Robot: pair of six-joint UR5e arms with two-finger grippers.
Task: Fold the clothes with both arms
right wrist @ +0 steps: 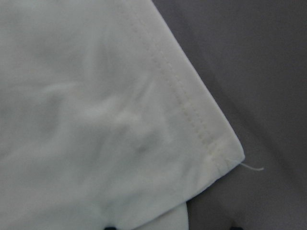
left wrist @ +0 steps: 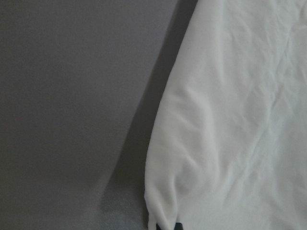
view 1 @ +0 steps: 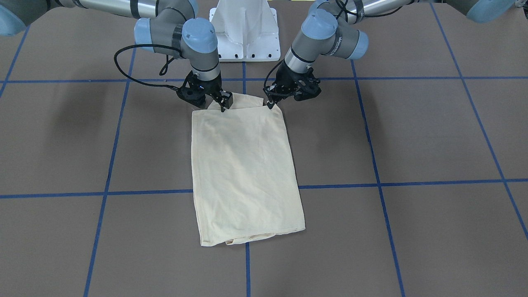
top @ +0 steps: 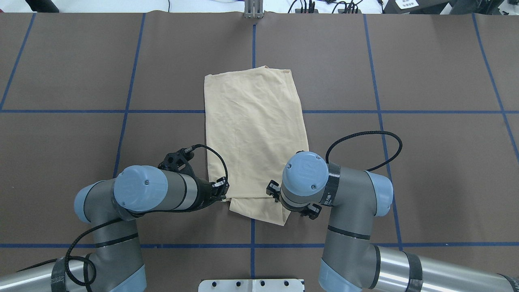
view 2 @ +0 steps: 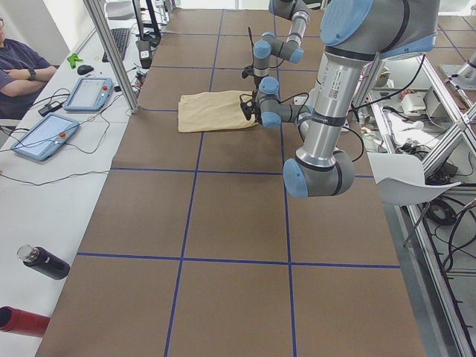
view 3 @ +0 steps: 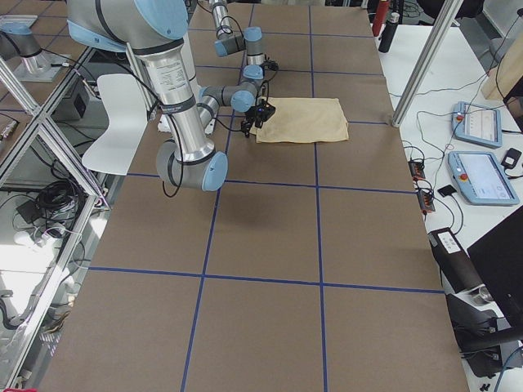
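The cream-yellow shirt (view 1: 243, 165) (top: 255, 129) lies folded into a long rectangle mid-table, plain side up, with a lower layer sticking out at the robot-side edge. My left gripper (view 1: 270, 105) (top: 223, 190) is at one robot-side corner and looks shut on it. In the left wrist view the cloth (left wrist: 230, 120) rises to a dark tip at the bottom. My right gripper (view 1: 225, 104) is at the other corner. In the right wrist view its fingertips (right wrist: 110, 228) stand apart astride the hemmed corner (right wrist: 211, 143), so it is open. Overhead, that gripper's dark fingers show on both sides of the right wrist.
The white pedestal base (view 1: 244, 29) stands just behind the shirt's near edge. Blue tape lines (top: 251, 111) grid the brown table. Off the far side, a seated person (view 2: 18, 71), teach tablets (view 2: 89, 93) (view 3: 482, 175) and a dark bottle (view 2: 44, 262) rest on a white bench.
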